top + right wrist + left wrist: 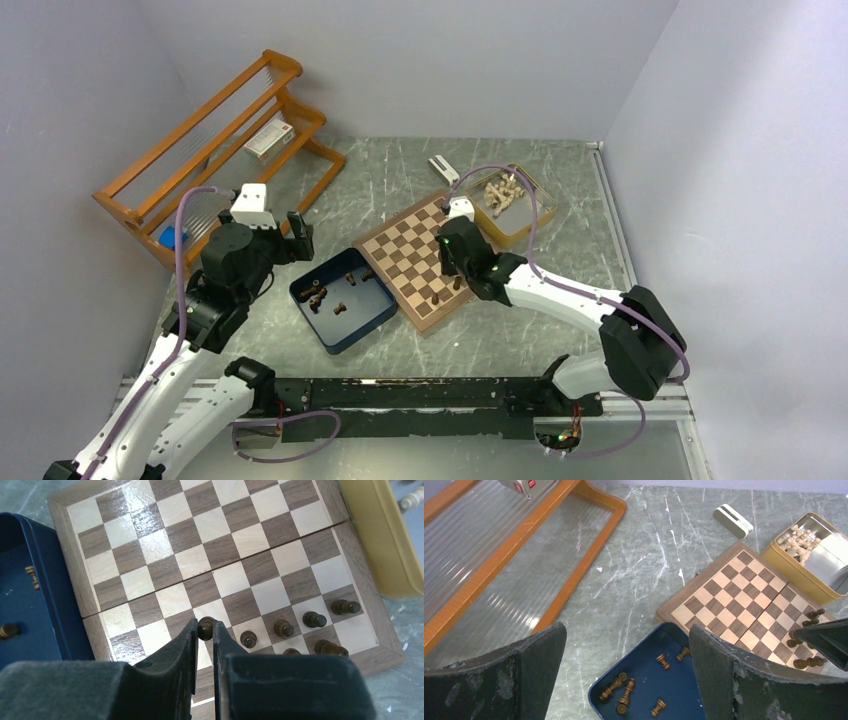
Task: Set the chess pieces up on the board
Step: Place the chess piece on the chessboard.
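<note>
Chessboard (210, 545) of tan and brown checks lies on a grey marbled surface (649, 555). Right pincer (204, 626) is pinched closed on a dark brown chess piece (205, 629) over a square near the board's edge, just beside several standing dark pieces (314, 619) in that corner. Left pincer (626, 630) gapes wide above a dark blue box (684, 690), where loose dark pieces (624, 695) lie tipped over.

Spread wide: left gripper (628, 647); pinched shut: right gripper (204, 636).
The left arm (205, 300) is held bent and raised at the left; the right arm (560, 295) is stretched leftward, its narrow-set fingers (187, 645) clamped on a dark chess piece (205, 628).
</note>
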Motion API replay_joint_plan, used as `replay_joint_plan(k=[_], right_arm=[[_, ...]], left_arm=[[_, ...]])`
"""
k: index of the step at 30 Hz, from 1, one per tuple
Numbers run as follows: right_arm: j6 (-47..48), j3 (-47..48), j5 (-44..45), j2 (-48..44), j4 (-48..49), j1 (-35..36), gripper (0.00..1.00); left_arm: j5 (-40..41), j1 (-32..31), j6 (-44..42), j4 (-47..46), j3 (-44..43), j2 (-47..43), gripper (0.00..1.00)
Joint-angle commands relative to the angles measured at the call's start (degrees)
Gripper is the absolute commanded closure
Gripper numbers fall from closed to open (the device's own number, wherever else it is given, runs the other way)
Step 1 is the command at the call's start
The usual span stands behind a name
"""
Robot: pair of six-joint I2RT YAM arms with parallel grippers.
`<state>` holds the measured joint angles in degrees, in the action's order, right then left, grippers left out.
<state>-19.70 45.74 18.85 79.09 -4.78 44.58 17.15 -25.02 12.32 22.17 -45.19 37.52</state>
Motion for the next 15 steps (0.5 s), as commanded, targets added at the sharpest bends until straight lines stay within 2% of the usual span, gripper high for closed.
replay_joint_plan(k=[1, 15], right_arm=[[-1.36, 0.33, 0.49, 1.14, -2.2, -0.24, 0.97], [-1.93, -0.51, -1.45, 2.13, -4.06, -0.19, 0.94]], left_arm=[[0.09, 0.33, -0.82, -2.09, 0.45, -0.23, 0.03], [-0.18, 0.32, -0.91, -2.22, 0.37, -0.14, 0.03]])
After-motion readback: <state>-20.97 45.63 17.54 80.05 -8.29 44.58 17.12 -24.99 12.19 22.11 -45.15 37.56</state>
